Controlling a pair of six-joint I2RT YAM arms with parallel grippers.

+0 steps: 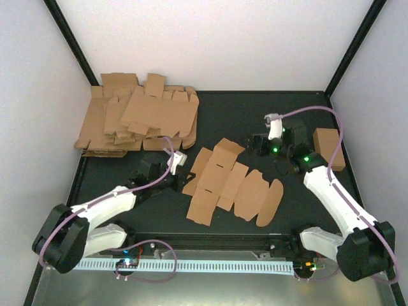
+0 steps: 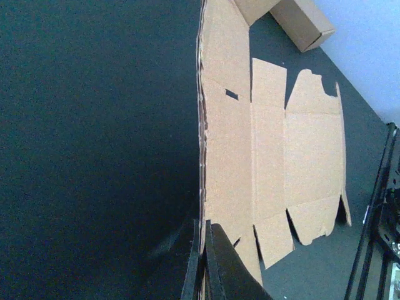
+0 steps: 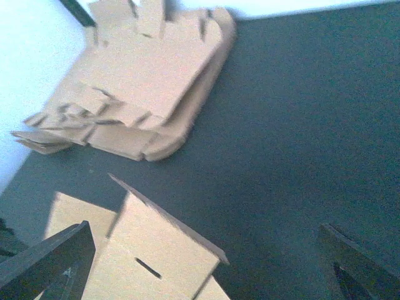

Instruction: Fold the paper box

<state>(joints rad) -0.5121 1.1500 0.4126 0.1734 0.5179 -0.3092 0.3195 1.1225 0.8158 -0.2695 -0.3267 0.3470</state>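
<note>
The box (image 1: 233, 185) is opened out over the middle of the table (image 1: 255, 115), held up by the left gripper. Most of its panels are flat, and one far panel is standing up toward 12 o'clock. The left gripper (image 1: 183, 176) is at the box's 9 o'clock edge with its jaws clenched on that edge. My guess is that it holds the sheet steady while the other side is worked. The right gripper (image 1: 260, 145) hangs at about 1 o'clock from the box, just beyond the raised panel, jaws spread wide and holding nothing. It looks placed to take that panel or push it over its crease.

Counting what is here:
- One box in work.
- One heap (image 1: 137, 118) of flat blanks at 11 o'clock on the table, layered too thickly for me to count the sheets.
- One folded brick (image 1: 328, 148) at 3 o'clock by the right wall, well apart from the box.
- Two arms, one either side of the box.
</note>
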